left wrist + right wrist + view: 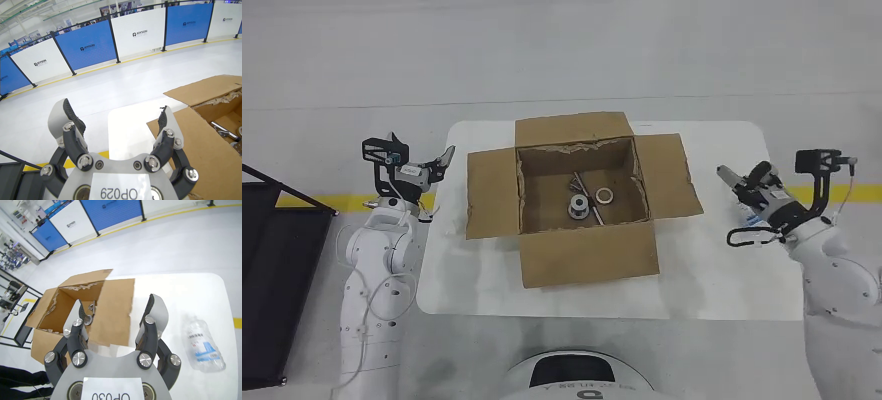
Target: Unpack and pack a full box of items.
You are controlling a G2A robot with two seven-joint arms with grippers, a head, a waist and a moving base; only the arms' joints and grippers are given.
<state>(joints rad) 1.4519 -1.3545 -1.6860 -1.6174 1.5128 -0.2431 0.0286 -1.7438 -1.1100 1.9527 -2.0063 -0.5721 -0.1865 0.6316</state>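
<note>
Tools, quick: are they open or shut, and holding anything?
Left tool: open, holding nothing.
Right tool: open, holding nothing.

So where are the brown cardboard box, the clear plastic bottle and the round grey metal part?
Brown cardboard box (587, 258): top view, on its near flap.
Clear plastic bottle (203, 344): right wrist view, on its labelled middle.
Round grey metal part (579, 207): top view, on its top face.

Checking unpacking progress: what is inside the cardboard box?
On the cardboard box floor lie a metal rod, a pale ring and a round metal fitting. The near wall hides the floor strip right behind it.
</note>
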